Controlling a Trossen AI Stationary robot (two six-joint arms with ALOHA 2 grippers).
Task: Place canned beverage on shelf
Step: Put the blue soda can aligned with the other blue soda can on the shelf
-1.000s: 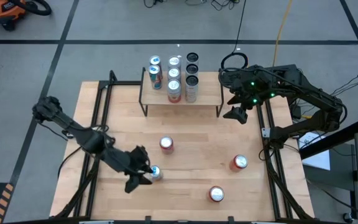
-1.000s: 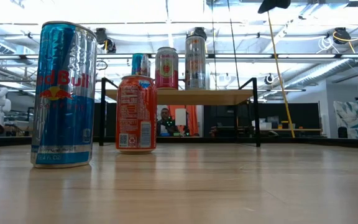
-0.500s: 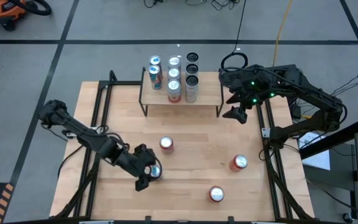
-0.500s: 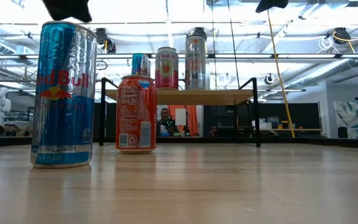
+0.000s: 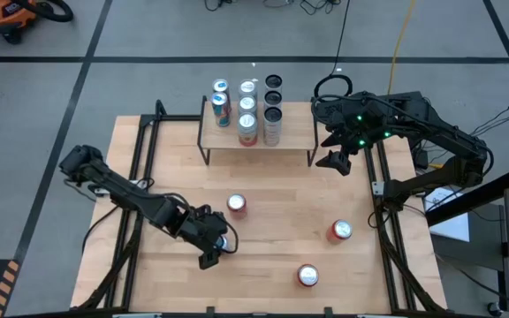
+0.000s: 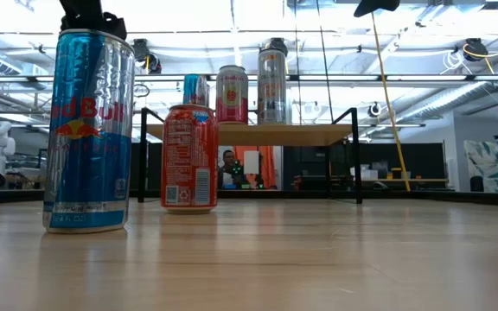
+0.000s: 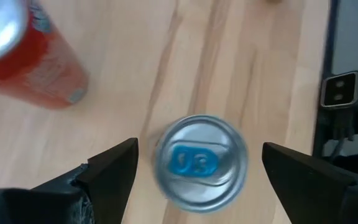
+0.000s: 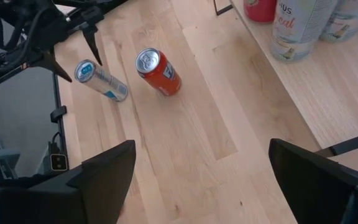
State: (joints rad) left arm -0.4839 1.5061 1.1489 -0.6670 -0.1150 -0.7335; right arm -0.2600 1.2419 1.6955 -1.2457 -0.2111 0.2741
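My left claw (image 5: pixel 220 248) hangs directly over the blue Red Bull can (image 7: pixel 201 163), its two fingers (image 7: pixel 107 171) spread wide on either side of the silver lid and not touching it. The can stands upright on the tabletop (image 5: pixel 272 203), at about seven o'clock from the orange soda can (image 5: pixel 236 205) just beside it, and well short of the shelf (image 5: pixel 294 132), which sits at twelve o'clock with a cluster of cans already standing on its left half.

I judge this can to be slim, tall and smooth-walled: stiff if full, easily dented if squeezed hard, slick against my pads, and prone to tipping. I would come down past the rim and close on the straight cylinder wall around mid-height, squarely across its width, with a firm but not crushing grip.

My right claw (image 5: pixel 335 161) waits with its fingers wide apart, off the shelf's right end at about three o'clock.
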